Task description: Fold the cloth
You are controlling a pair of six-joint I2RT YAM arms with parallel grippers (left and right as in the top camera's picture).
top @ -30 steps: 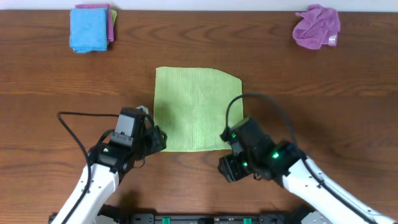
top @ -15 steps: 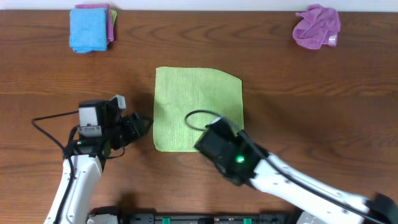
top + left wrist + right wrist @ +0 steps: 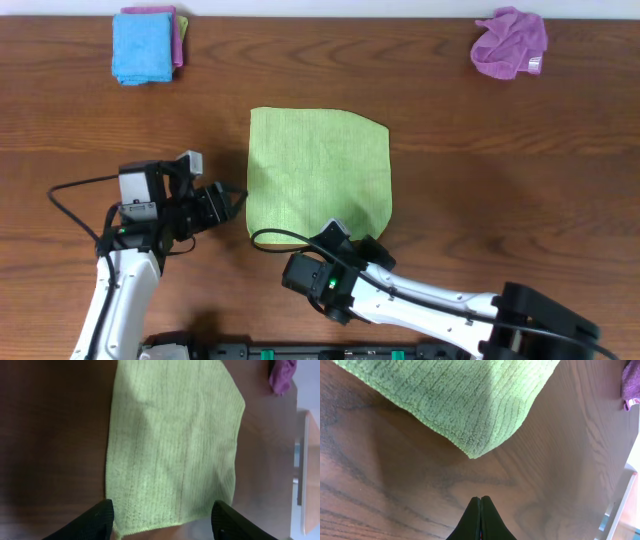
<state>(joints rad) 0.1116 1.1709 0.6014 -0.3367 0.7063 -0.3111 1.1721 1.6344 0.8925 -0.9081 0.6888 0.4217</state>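
**Lime cloth flat on dark wood, one claw spread, one claw closed**

Cloth (image 3: 318, 172): lime yellow-green microfibre, roughly square and plain. Fuzzy, with fine ribbed rows clear in both wrist views. Lies flat and unfolded, with softly rounded corners.

Left claw (image 3: 165, 519): blunt black fingers (image 3: 102, 517) spread wide, gripping nothing. Straight ahead of it, the cloth, whose nearest edge runs across the gap between the fingertips. Touching them or not: not touching. From overhead, sits just beside that edge.

Right claw (image 3: 480, 505): two black fingers pressed together into one narrow point, with nothing pinched between them. Just ahead of the point, a rounded corner of the cloth, apart from it, with a strip of bare wood between.

Table (image 3: 500, 180): dark brown wood with long streaky grain and a faint sheen. Soft shadows beside both arms.

Well beyond the left claw, by the far edge, a folded bright blue cloth (image 3: 143, 45) stacked on a pink one (image 3: 180, 38). Well beyond the right claw, also by the far edge, a crumpled purple cloth (image 3: 510, 42), glimpsed too at the upper right of both wrist views.

Behind the left claw, a thin black cable (image 3: 75, 190) looping over the wood.

Past the table's edge in the wrist views, a pale surface, too blurred to name.
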